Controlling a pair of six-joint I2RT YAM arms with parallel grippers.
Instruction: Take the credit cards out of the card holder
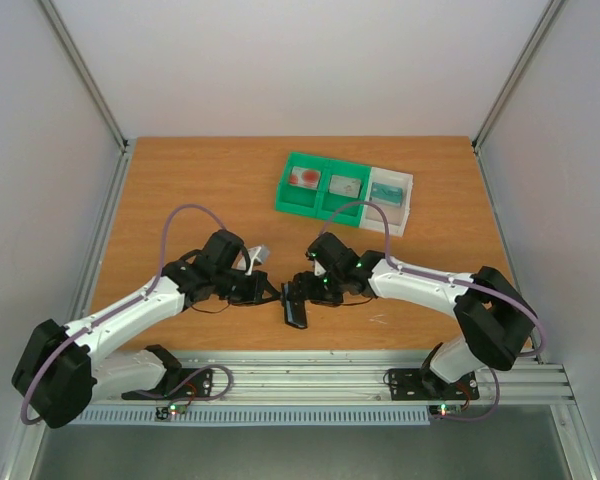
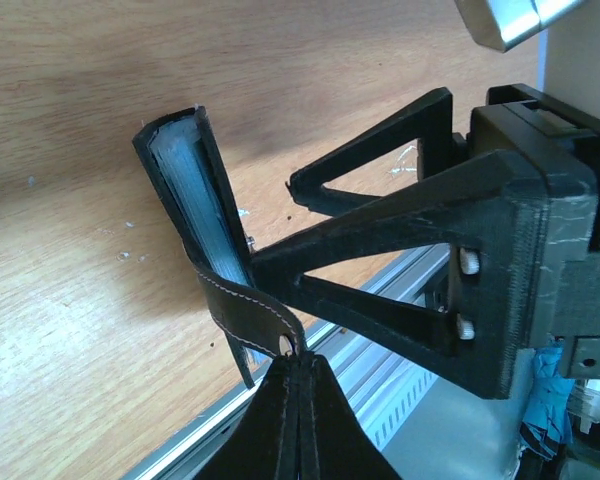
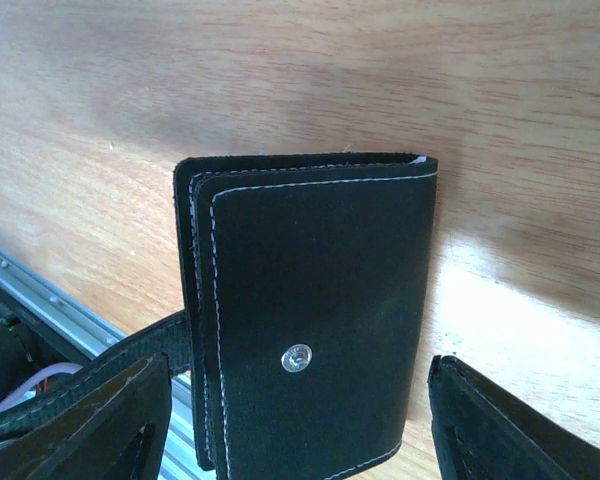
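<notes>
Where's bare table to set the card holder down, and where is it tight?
Bare table lies far left, between the left edge and the green tray, and far right, beside the white tray. Near centre is crowded: the left tool and right tool flank the card holder.
</notes>
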